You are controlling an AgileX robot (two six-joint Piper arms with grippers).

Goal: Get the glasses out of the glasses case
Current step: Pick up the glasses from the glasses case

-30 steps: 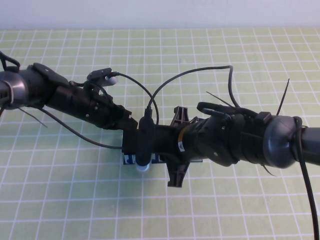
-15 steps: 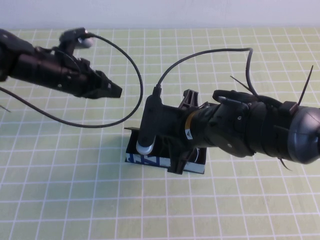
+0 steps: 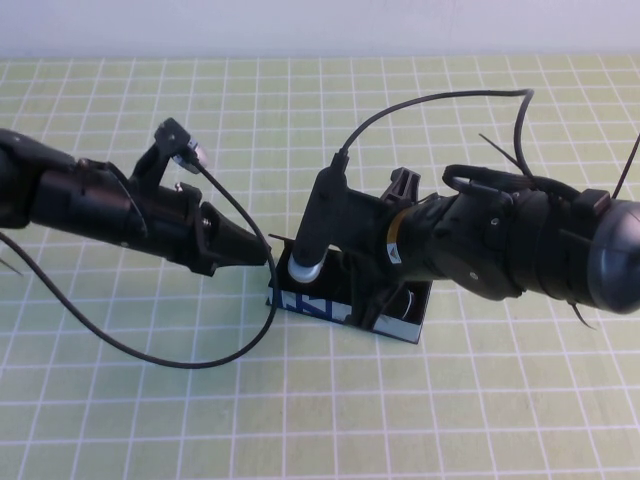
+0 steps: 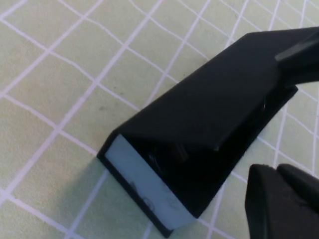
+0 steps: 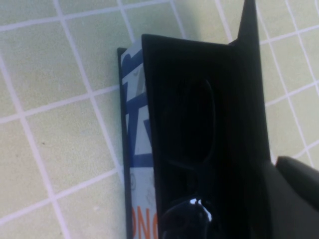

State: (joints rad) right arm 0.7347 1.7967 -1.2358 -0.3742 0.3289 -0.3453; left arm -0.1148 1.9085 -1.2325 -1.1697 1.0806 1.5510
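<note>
The glasses case (image 3: 312,303) lies mid-table with its white, blue-printed front toward me. Its lid (image 5: 249,99) stands raised, and the black glasses (image 5: 192,215) lie inside with a glint on one dark lens. My right arm (image 3: 480,245) reaches over the case from the right. The right gripper (image 5: 281,172) is shut at the lid's edge, and from above the arm hides its tip. My left gripper (image 3: 258,257) is shut and empty, its tip just short of the case's left end. From the left wrist, the half-raised lid (image 4: 209,109) shows beside the closed left fingers (image 4: 264,199).
A green mat (image 3: 120,400) with a white grid covers the table. A loose black cable (image 3: 150,355) loops from the left arm over the mat in front of it. A pale wall (image 3: 320,25) borders the far edge.
The left arm drew away from the case, then came back with its tip at the case's left end. The right arm shifted right, and the case slid and turned with it.
</note>
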